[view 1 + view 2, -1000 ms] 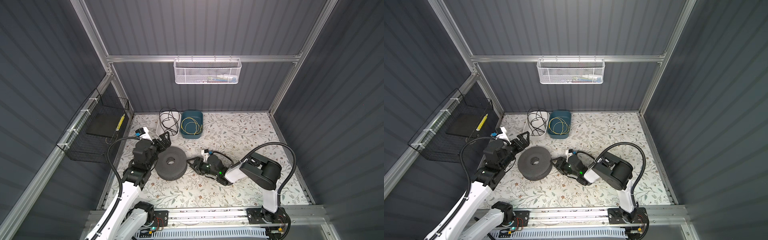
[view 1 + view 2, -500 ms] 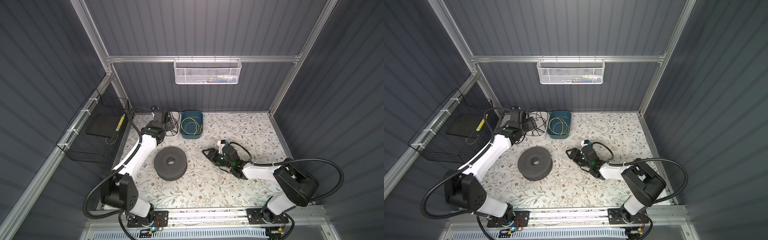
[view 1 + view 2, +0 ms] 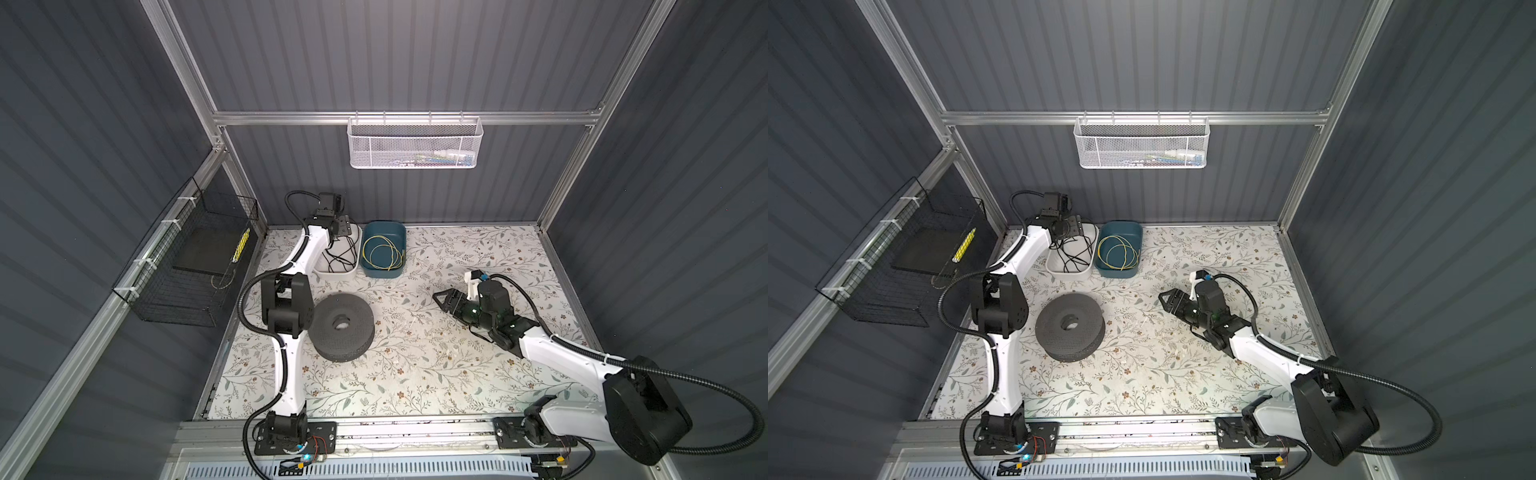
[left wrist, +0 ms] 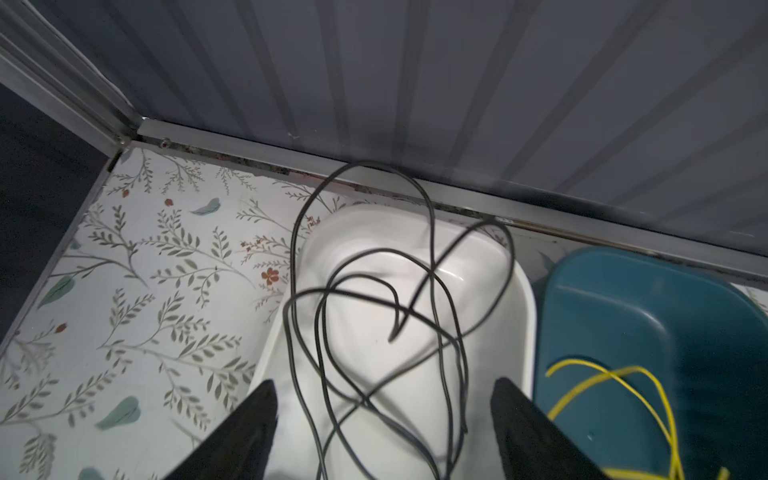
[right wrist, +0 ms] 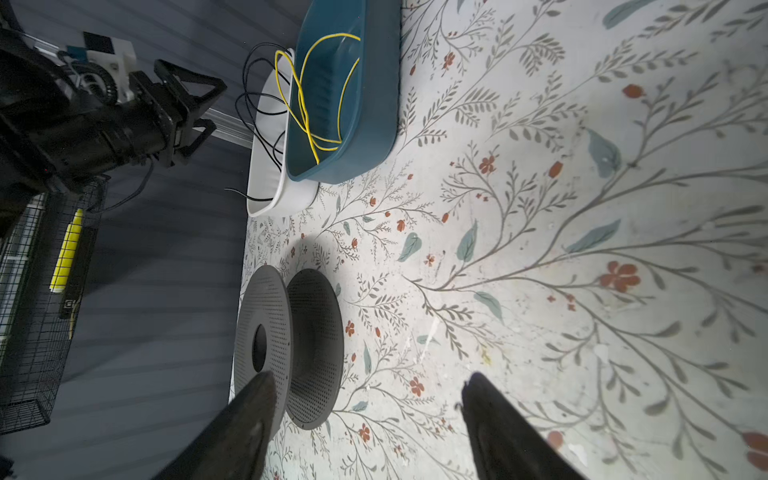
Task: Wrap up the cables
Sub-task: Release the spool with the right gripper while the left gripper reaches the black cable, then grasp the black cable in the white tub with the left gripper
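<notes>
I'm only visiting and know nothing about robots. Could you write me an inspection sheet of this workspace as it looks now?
surface: floral table mat, flat.
job's things: black wire loose in white tray, loops over its rim; yellow wire coiled in blue tray; grey spool lying flat, empty.
clutter: nothing seen.
grippers: left gripper open above the white tray; right gripper open over bare mat, empty.
cables: black hose loops off the right arm.
surroundings: white mesh basket on back wall; black wire basket on left wall.
</notes>
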Controlling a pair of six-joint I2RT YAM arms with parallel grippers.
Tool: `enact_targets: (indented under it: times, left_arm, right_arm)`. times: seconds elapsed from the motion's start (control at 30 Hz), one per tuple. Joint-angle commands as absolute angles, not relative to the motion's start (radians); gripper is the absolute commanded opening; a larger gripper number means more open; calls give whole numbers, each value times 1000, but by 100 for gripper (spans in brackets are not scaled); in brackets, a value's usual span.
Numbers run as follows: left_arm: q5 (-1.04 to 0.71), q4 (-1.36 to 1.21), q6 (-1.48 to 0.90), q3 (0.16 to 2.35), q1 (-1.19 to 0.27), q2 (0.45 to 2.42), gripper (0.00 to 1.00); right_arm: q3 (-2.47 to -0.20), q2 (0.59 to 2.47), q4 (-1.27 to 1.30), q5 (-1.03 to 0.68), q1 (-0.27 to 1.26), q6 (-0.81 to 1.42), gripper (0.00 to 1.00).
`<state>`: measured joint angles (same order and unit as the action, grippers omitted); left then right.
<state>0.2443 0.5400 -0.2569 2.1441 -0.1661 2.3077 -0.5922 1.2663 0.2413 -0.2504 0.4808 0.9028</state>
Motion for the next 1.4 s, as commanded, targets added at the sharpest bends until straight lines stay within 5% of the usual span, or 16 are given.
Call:
enact_targets:
  times: [0.0,0.23,0.53,0.67,0.83,1.37]
  left_arm:
    - [196,612,-170,2257,-152,2387,81]
    - [118,551,-124,2303,-140,2471,79]
    - [36,447,-119,2215,-140,2467,52]
    - [54,489,-133,2206,-141,2452,72]
    - [134,565,-156,2204,-141,2455,76]
    - [178,643,-210,2121,-151,2459,70]
  right_arm:
    - [-582,1261,201,-304,449,861,74]
    - [-591,1322,239,-373,401,862,75]
    - [-591,1393,298,-415,372,887,75]
    - [-593,1395,304,-429,368,888,75]
    - [-601,1389,278,-416,364,870,77]
    - [-589,1412,323,-465,362,891,79]
